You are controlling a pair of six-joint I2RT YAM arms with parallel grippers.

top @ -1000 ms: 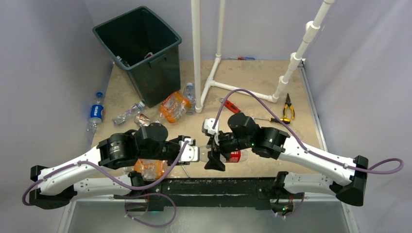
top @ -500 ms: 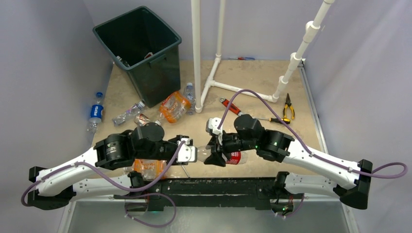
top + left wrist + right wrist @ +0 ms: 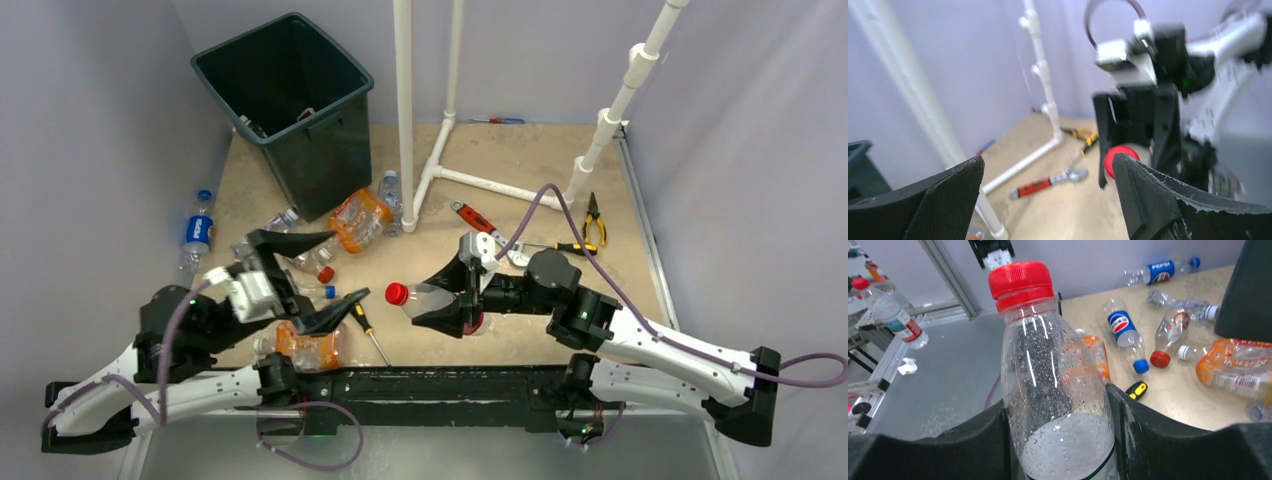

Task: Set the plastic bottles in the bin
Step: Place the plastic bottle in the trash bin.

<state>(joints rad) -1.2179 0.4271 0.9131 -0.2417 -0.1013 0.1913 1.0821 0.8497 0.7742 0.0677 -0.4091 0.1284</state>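
Note:
My right gripper (image 3: 432, 300) is shut on a clear plastic bottle (image 3: 425, 298) with a red cap, held above the table with the cap pointing left. In the right wrist view the fingers clamp the wet bottle (image 3: 1058, 390) on both sides. My left gripper (image 3: 350, 266) is wide open and empty, left of the bottle and apart from it; the left wrist view shows the red cap (image 3: 1115, 152) past its fingertip. The dark bin (image 3: 320, 160) stands at the far left. Loose bottles lie in front of it: a Pepsi one (image 3: 198, 232), an orange-label one (image 3: 358, 220), a crushed one (image 3: 305, 345).
A white PVC pipe frame (image 3: 405, 110) rises right of the bin. A red wrench (image 3: 475, 218), yellow-handled pliers (image 3: 593, 218) and three screwdrivers (image 3: 368, 330) (image 3: 560, 247) lie on the table. More bottles (image 3: 1123, 330) lie under the left arm.
The left gripper let go of the red-capped bottle, opened wide and drew back to the left. The right gripper closed on the bottle and carried it up.

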